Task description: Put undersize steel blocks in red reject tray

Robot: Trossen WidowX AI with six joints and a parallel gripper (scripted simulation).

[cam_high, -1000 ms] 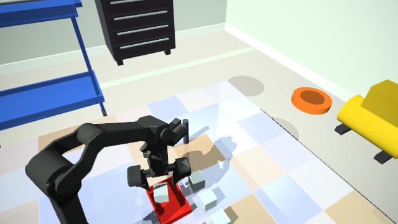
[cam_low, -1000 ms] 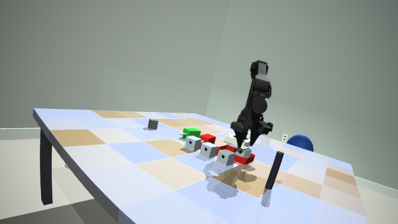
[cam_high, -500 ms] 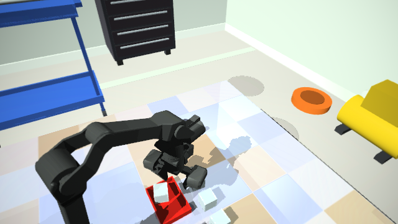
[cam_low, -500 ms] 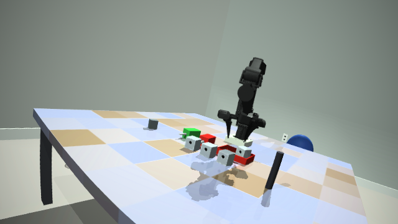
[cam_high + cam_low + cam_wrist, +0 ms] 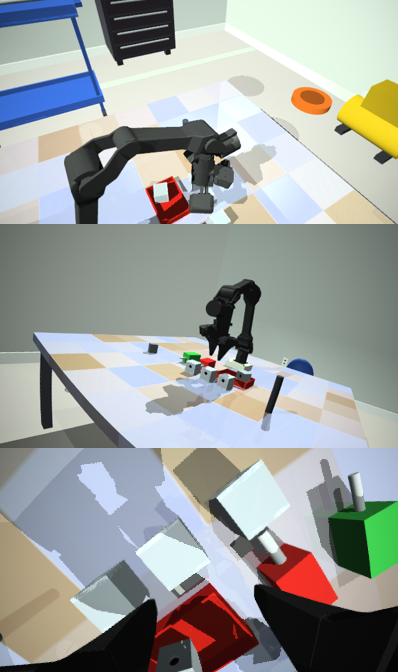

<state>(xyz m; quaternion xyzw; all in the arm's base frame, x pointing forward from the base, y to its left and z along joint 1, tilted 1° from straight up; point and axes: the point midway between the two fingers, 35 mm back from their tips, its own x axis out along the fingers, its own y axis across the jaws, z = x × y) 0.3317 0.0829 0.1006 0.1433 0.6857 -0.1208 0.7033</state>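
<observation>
Table: blks nr tray

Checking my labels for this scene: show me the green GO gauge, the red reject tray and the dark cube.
green GO gauge (image 5: 191, 357) (image 5: 384, 543): exterior, wrist; block body
red reject tray (image 5: 165, 214) (image 5: 247, 640): top, wrist; wall
dark cube (image 5: 153, 348): exterior; side face

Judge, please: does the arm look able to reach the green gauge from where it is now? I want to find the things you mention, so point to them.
Probably yes: the gripper (image 5: 201, 202) (image 5: 215, 358) (image 5: 205, 598) is open and empty above the table, and nothing stands over the green gauge (image 5: 191, 357) (image 5: 382, 543).
</observation>
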